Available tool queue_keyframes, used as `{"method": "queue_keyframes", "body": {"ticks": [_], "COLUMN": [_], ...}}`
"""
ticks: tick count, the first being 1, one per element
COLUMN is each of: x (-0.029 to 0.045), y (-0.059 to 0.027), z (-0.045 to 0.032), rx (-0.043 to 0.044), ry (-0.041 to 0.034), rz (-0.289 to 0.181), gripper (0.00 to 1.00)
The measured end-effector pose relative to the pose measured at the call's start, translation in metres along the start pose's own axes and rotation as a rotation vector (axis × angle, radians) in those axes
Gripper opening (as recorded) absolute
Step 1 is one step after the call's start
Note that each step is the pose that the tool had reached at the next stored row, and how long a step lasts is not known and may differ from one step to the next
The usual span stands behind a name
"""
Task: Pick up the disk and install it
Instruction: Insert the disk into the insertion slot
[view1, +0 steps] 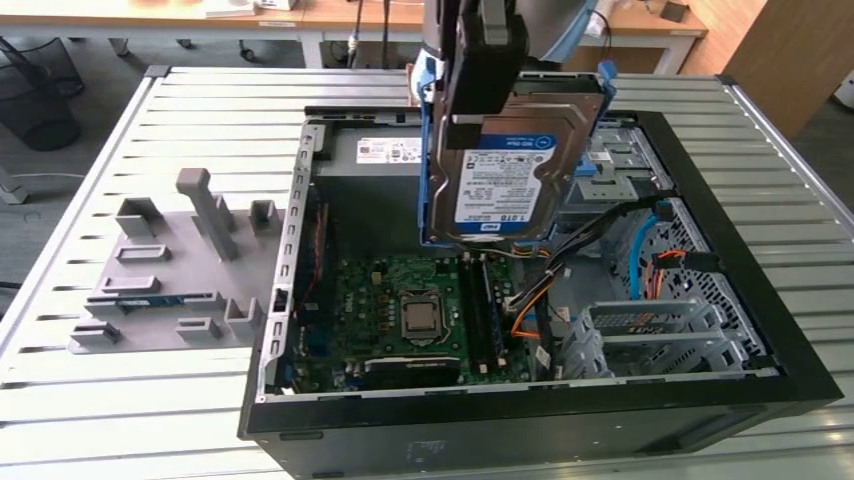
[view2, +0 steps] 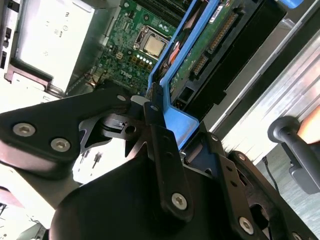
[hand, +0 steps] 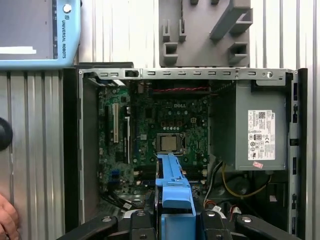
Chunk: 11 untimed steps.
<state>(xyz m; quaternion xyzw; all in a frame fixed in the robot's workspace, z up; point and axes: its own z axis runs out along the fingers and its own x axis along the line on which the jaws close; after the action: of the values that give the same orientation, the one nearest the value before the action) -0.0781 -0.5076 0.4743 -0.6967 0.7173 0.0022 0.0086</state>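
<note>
Silver metal under a white-and-blue label, framed by a blue plastic carrier: this flat rectangular hard drive, the disk (view1: 505, 175), hangs upright in the air above the open black tower computer case (view1: 534, 430). The black gripper (view1: 481, 112) is clenched on the disk's upper edge. In the second wrist view its dark fingers (view2: 162, 145) pinch the blue frame from both sides.

I judge that the pick-up is done and the install is in hand, since the disk is lifted clear and not yet seated in anything. Seating it would call for squaring the carrier with the silver metal drive bay (view1: 625, 150) lower down in the case. It would also mean keeping off the orange and black cables (view1: 587, 260) lying below.

- **Exterior view:** it alone gives the label face and shows the disk riding above the case rim. It also takes in the grey moulded fixture plate (view1: 174, 270) on the slatted metal table (view1: 80, 400).
- **Second wrist view:** it gives the disk's other face, a green circuit board with its connector.
- **First wrist view:** it looks straight into the case, with the carrier seen edge-on over the green motherboard (hand: 165, 125). Here too are the large grey power-supply box (hand: 255, 130), a light-blue pendant (hand: 37, 35) and a person's hand (hand: 7, 220) at the table's edge.
</note>
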Motion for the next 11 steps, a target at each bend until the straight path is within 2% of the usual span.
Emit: {"method": "queue_keyframes", "body": {"ticks": [2,7,11], "x": [0.0043,0.0079,0.0196], "y": [-0.0001,-0.0022,-0.0041], "z": [0.0010,0.0045,0.0065], "rx": [0.0000,-0.0004,-0.0002], "ry": [-0.0001,0.0002,-0.0003], "rz": [-0.001,-0.015,-0.015], "gripper": [0.36,0.36,0.36]}}
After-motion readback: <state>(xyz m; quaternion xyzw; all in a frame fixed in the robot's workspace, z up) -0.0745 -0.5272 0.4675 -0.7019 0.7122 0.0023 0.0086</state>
